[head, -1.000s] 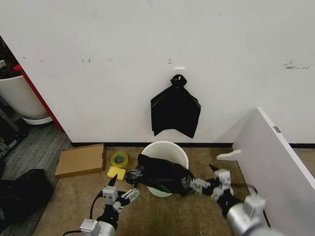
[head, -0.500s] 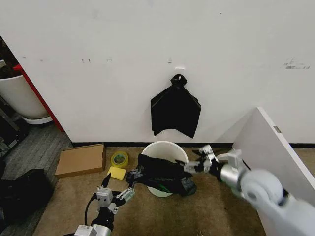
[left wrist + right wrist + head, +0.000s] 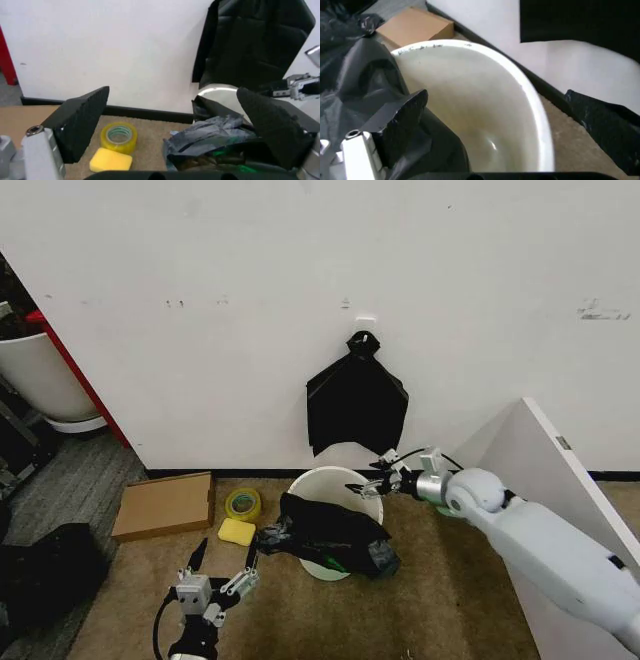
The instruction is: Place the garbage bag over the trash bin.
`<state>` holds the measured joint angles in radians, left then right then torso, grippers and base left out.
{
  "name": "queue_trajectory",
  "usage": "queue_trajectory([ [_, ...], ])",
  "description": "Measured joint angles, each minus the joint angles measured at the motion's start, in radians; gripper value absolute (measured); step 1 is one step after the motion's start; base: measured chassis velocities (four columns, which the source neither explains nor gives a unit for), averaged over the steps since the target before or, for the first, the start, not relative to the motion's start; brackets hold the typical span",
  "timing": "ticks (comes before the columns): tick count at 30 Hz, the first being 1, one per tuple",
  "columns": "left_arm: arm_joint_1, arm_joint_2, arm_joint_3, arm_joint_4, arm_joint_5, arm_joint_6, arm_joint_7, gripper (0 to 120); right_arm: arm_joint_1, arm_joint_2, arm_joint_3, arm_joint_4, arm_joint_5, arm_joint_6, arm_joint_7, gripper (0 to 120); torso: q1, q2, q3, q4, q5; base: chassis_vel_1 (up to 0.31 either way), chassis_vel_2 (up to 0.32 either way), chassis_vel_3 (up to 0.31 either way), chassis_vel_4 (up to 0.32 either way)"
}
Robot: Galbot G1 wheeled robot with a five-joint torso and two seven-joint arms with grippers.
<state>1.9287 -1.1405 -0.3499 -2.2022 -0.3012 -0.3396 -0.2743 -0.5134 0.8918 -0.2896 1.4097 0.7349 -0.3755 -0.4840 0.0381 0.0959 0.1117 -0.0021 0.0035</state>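
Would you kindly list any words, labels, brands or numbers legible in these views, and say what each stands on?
No text can be read.
The trash bin has small dark marks along its rim, too blurred to tell if they are lettering.
The cardboard box, the tape roll, the garbage bag and the white wall show no lettering.
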Motion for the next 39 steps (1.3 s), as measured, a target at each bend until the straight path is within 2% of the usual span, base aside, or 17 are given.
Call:
queue_trajectory([
  [5, 0.0, -0.01, -0.001, 0.004, 0.002, -0.004, -0.002, 100, 0.049, 0.05, -0.04, -0.108, -0.053, 0.032, -0.068, 100, 0.0, 0.0, 0.0, -0.0001, 0.0, 0.0, 0.0, 0.0, 0.0],
  [10, 0.005, -0.012, 0.001, 0.011, 0.002, -0.015, 0.0, 100, 0.074, 0.068, -0.047, -0.181, -0.1, 0.073, -0.129, 100, 0.0, 0.0, 0.0, -0.0003, 0.0001, 0.0, 0.0, 0.0, 0.0],
  [15, 0.003, -0.015, 0.004, 0.019, 0.002, -0.023, 0.002, 100, 0.083, 0.075, -0.053, -0.208, -0.107, 0.081, -0.136, 100, 0.0, 0.0, 0.0, -0.0003, 0.0001, 0.0, 0.0, 0.0, 0.0],
  [18, 0.003, -0.015, 0.009, 0.026, -0.003, -0.033, 0.006, 100, 0.099, 0.096, -0.06, -0.247, -0.102, 0.104, -0.158, 94, 0.0, 0.0, 0.0, -0.0002, 0.0002, 0.0, 0.0, 0.0, 0.0],
  [22, 0.009, -0.015, 0.013, 0.018, -0.024, -0.033, 0.006, 100, 0.111, 0.111, -0.061, -0.28, -0.093, 0.115, -0.18, 83, 0.0, 0.0, 0.0, -0.0001, 0.0, 0.0, 0.0, 0.0, 0.0],
  [27, 0.015, -0.012, 0.009, 0.012, -0.033, -0.04, 0.007, 100, 0.118, 0.11, -0.067, -0.302, -0.087, 0.115, -0.209, 58, 0.0, 0.0, 0.0, -0.0002, 0.0002, 0.0, 0.0, 0.0, 0.0],
  [30, 0.012, -0.012, 0.009, 0.014, -0.034, -0.042, 0.007, 100, 0.117, 0.104, -0.072, -0.295, -0.086, 0.111, -0.211, 52, 0.0, 0.0, 0.0, -0.0002, 0.0001, 0.0, 0.0, 0.0, 0.0],
  [36, -0.004, -0.015, 0.019, 0.015, -0.032, -0.041, 0.006, 100, 0.111, 0.103, -0.082, -0.285, -0.072, 0.101, -0.203, 25, 0.0, 0.0, 0.0, -0.0002, 0.0001, 0.0, 0.0, 0.0, 0.0],
  [39, -0.005, -0.015, 0.018, 0.015, -0.033, -0.041, 0.006, 100, 0.111, 0.102, -0.083, -0.285, -0.066, 0.101, -0.198, 19, 0.0, 0.0, 0.0, -0.0002, 0.0002, 0.0, 0.0, 0.0, 0.0],
])
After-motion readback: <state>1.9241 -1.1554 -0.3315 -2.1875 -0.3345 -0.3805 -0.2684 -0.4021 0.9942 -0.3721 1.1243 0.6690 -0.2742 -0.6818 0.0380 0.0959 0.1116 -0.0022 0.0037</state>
